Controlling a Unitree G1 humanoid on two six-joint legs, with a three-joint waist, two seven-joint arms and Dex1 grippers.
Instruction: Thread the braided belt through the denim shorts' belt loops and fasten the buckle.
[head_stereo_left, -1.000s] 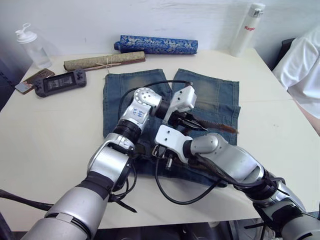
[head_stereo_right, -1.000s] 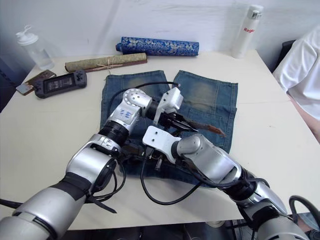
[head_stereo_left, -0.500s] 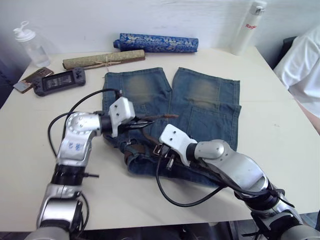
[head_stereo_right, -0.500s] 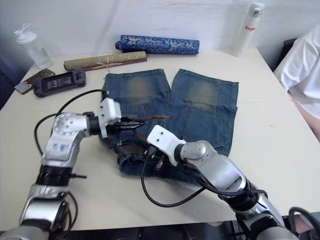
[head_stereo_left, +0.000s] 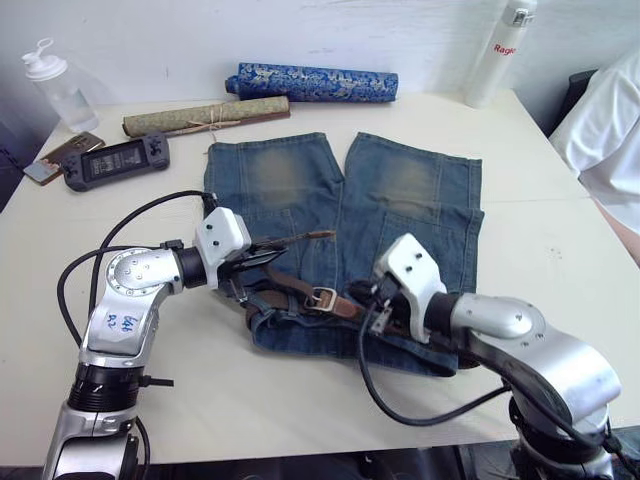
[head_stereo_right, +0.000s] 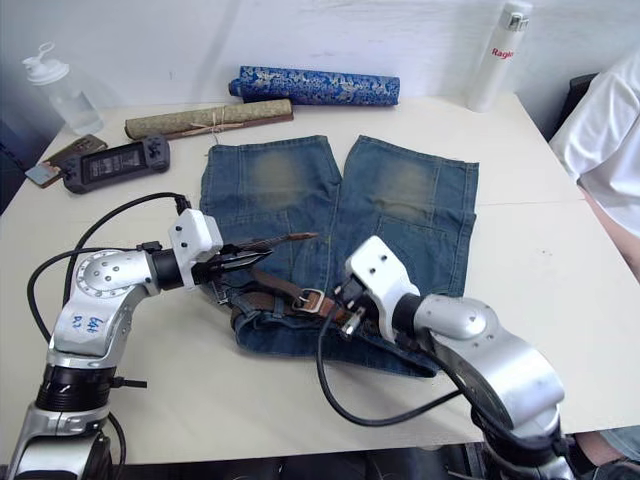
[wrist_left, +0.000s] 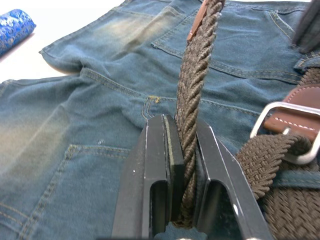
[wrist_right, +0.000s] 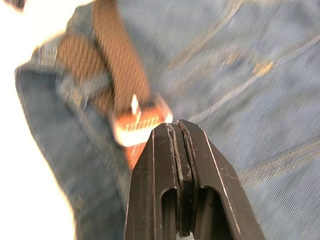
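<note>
Right pincer (head_stereo_left: 372, 305) now withdrawn rightward off the buckle (head_stereo_left: 322, 298), fingers together; left pincer (head_stereo_left: 262, 260) clamping braided belt (wrist_left: 192, 100).

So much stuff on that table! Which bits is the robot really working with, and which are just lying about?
Working with:
- braided belt, pinched in the left gripper
- buckle
- denim shorts
- right gripper, shut, empty, near the buckle

Lying about:
- blue patterned roll
- olive rolled mat
- game console
- clear bottle
- white bottle
</note>
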